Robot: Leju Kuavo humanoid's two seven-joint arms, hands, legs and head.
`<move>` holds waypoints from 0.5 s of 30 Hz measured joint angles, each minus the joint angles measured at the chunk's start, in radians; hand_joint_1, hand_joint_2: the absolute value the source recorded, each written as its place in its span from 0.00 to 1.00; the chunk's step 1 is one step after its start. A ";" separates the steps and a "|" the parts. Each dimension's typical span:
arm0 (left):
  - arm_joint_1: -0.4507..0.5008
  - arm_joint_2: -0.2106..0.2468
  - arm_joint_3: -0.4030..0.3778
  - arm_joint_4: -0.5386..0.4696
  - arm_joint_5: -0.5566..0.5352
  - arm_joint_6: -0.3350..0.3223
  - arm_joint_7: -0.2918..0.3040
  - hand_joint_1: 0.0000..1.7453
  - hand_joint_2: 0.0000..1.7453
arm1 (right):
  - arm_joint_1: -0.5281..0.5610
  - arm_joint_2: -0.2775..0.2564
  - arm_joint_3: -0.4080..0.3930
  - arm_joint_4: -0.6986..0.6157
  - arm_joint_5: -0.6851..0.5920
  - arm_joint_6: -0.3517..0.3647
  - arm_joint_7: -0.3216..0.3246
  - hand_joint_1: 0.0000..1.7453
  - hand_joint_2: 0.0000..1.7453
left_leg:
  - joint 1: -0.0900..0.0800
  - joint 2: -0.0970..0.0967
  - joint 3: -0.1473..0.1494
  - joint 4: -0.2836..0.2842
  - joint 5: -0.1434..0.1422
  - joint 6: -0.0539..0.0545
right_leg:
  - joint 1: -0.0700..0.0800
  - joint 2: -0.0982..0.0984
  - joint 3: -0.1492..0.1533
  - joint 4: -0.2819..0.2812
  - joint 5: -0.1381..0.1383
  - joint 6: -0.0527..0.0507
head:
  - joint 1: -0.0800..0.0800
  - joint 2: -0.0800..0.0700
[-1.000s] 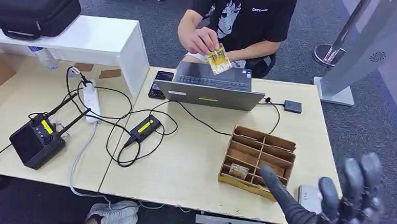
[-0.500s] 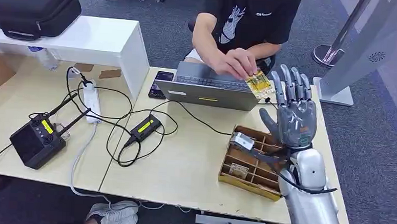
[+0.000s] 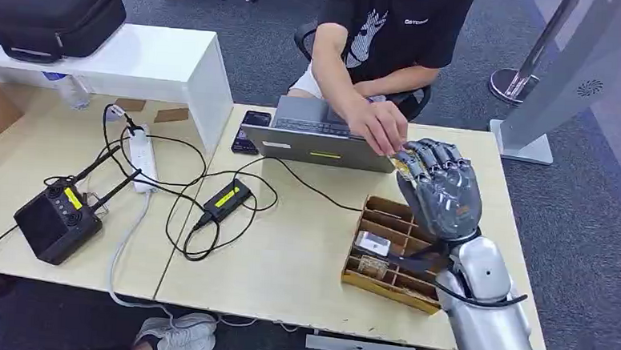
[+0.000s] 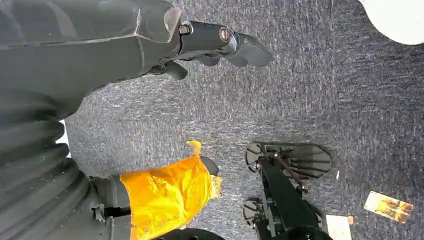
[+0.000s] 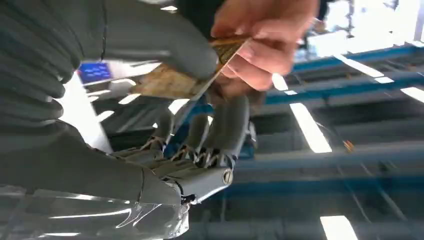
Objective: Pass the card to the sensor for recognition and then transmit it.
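Observation:
The card (image 3: 402,165), yellow and patterned, is at the tips of my right hand (image 3: 441,188), which is raised over the far right of the table. A person's hand (image 3: 382,127) still pinches the same card from the other side. In the right wrist view my thumb (image 5: 165,47) presses down on the card (image 5: 172,82), my fingers (image 5: 220,130) curl under it, and the person's fingers (image 5: 262,47) grip its far end. My left hand (image 4: 215,42) hangs over grey carpet and holds nothing.
A wooden divider box (image 3: 437,297) lies under my right forearm, with a card (image 3: 373,266) in one compartment. An open laptop (image 3: 325,136), a phone (image 3: 249,132), a black box with a yellow label (image 3: 226,196), cables and a black antenna unit (image 3: 54,219) lie to the left.
My right hand rose from the lower right to above the divider box and its fingers curled in. The person moved the card from above the laptop into my hand.

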 joint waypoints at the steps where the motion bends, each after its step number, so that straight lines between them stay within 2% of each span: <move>1: 0.000 0.000 0.000 0.000 -0.001 -0.001 0.000 0.00 1.00 | 0.011 0.014 -0.011 -0.027 -0.010 0.000 -0.046 1.00 1.00 | 0.000 0.000 0.000 0.000 0.000 0.000 | 0.000 0.000 0.000 0.000 0.000 0.000 | 0.000 0.000; 2: 0.000 0.000 0.000 0.000 -0.002 -0.001 0.000 0.00 1.00 | 0.027 0.031 -0.026 -0.060 -0.018 0.000 -0.096 1.00 1.00 | 0.000 0.000 0.000 0.000 0.000 0.000 | 0.000 0.000 0.000 0.000 0.000 0.000 | 0.000 0.000; 3: 0.000 0.000 0.000 0.000 -0.002 -0.001 0.000 0.00 1.00 | 0.031 0.036 -0.029 -0.069 -0.020 0.000 -0.110 1.00 1.00 | 0.000 0.000 0.000 0.000 0.000 0.000 | 0.000 0.000 0.000 0.000 0.000 0.000 | 0.000 0.000; 8: 0.000 0.000 0.000 0.000 -0.002 -0.002 0.000 0.00 1.00 | 0.033 0.039 -0.031 -0.075 -0.021 0.000 -0.118 1.00 1.00 | 0.000 0.000 0.000 0.000 0.000 0.000 | 0.000 0.000 0.000 0.000 0.000 0.000 | 0.000 0.000; 10: 0.000 0.000 0.000 0.000 -0.002 -0.002 0.003 0.00 1.00 | 0.066 0.098 -0.073 -0.155 -0.050 0.000 -0.222 1.00 1.00 | 0.000 0.000 0.000 0.000 0.000 0.000 | 0.000 0.000 0.000 0.000 -0.001 0.000 | 0.000 0.000; 12: 0.000 0.000 0.000 0.000 -0.001 -0.002 0.003 0.00 1.00 | 0.091 0.144 -0.112 -0.219 -0.054 0.000 -0.241 1.00 1.00 | 0.000 0.000 0.000 0.000 0.000 0.000 | 0.000 0.000 0.000 0.000 0.000 0.000 | 0.000 0.000; 15: 0.000 0.000 0.000 0.000 -0.001 -0.002 0.003 0.00 1.00 | 0.099 0.160 -0.125 -0.239 -0.056 0.000 -0.246 1.00 1.00 | 0.000 0.000 0.000 0.000 0.000 0.000 | 0.000 0.000 0.000 0.000 0.000 0.000 | 0.000 0.000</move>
